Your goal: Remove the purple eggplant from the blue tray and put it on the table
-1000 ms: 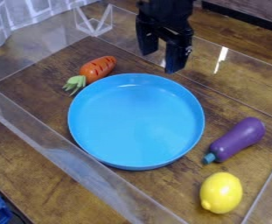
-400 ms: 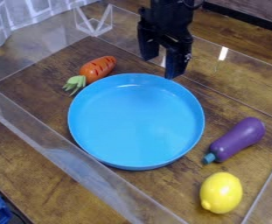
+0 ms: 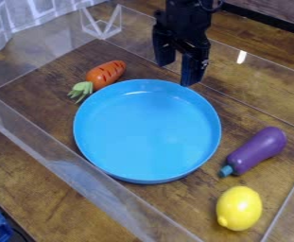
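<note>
Camera view, and from where I'm standing this one looks basically finished. The purple eggplant (image 3: 255,151) is out of the blue tray (image 3: 147,131) and lying on the bare wood of the desk (image 3: 33,137), off to the right of the tray in this shot, its teal stem cap pointing back toward the tray's rim. Close to the rim, but I can't see any of it resting on the plastic. Nothing is sitting in the tray either.

The claw (image 3: 180,79) is up beyond the tray's far edge, fingers spread and nothing between them, so it has let go of everything as far as I can tell. Other stuff, for the record: a carrot (image 3: 105,74) lies just past the tray on the far left side, and a lemon (image 3: 239,208) sits on the near right side of it.

So what's left? Nothing with the eggplant, imo. At most, the arm (image 3: 183,33) backs off clear of the tray and calls it done.
</note>
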